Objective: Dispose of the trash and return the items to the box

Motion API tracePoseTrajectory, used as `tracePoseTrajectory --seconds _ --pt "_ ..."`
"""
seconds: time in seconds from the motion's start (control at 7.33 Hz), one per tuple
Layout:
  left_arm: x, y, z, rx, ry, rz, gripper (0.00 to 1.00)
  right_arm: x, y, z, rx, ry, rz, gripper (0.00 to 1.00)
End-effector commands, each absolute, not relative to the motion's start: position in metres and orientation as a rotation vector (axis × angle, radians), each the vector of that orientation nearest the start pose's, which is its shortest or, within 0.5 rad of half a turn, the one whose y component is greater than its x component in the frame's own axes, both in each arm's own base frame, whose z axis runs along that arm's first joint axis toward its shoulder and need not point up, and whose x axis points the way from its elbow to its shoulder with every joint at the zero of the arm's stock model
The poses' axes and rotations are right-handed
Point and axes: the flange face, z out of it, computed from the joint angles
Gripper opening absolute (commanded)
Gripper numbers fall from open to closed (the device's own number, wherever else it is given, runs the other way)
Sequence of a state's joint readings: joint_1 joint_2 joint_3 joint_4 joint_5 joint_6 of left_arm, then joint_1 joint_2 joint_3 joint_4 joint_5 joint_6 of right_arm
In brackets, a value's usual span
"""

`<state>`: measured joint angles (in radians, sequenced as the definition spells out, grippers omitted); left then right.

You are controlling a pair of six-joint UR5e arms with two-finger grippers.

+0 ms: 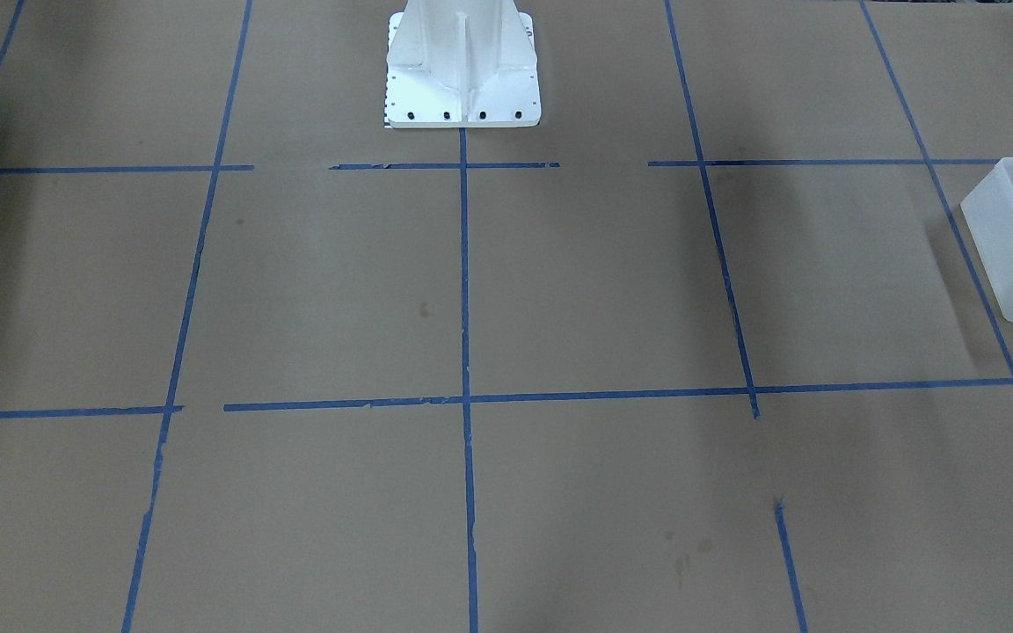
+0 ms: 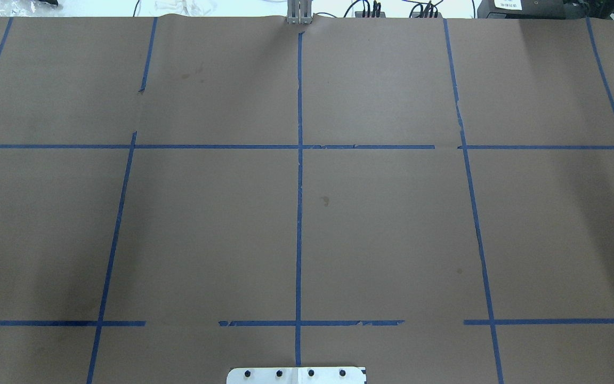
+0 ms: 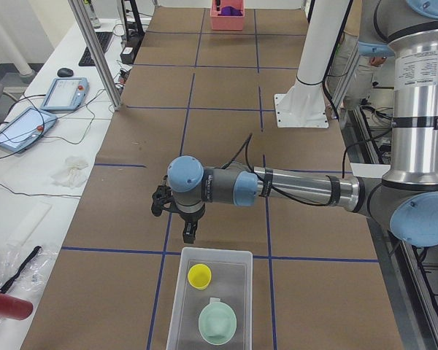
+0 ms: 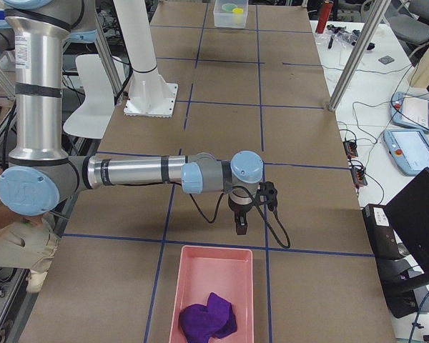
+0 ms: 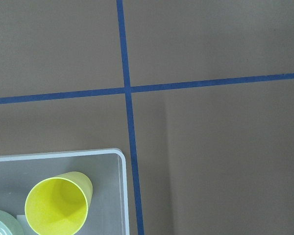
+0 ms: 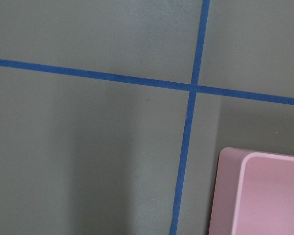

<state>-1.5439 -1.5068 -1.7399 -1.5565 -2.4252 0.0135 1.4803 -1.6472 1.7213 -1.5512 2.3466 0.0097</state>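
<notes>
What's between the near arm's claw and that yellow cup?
From the left gripper to the yellow cup: only a blue tape line on brown paper, then the tub's end wall. The exterior left view shows it.

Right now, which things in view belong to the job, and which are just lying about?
Job: yellow cup, green bowl, clear tub holding both; pink tray with purple wad, probably trash.
Lying about: tablet, red bottle, crumpled tissue.

One yellow cup [image 3: 199, 275], one green bowl [image 3: 217, 321], one frosted box [image 3: 215, 251], one pink tray [image 4: 214, 275], one purple cloth [image 4: 209, 318].
</notes>
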Motion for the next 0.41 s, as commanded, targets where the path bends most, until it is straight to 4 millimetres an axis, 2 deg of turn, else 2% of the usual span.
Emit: tracePoseTrajectory --seconds 0.0,0.27 --pt "-0.0452 -0.4706 0.6014 0.078 0.855 0.076 1.0 0.0219 -0.4625 0.6284 0.031 -0.777 -0.106 1.0" --pt "-0.0459 -0.4713 0.5954 0.091 0.854 0.081 1.0 0.0223 -0.4562 0.6322 0.022 -0.78 -0.101 1.0"
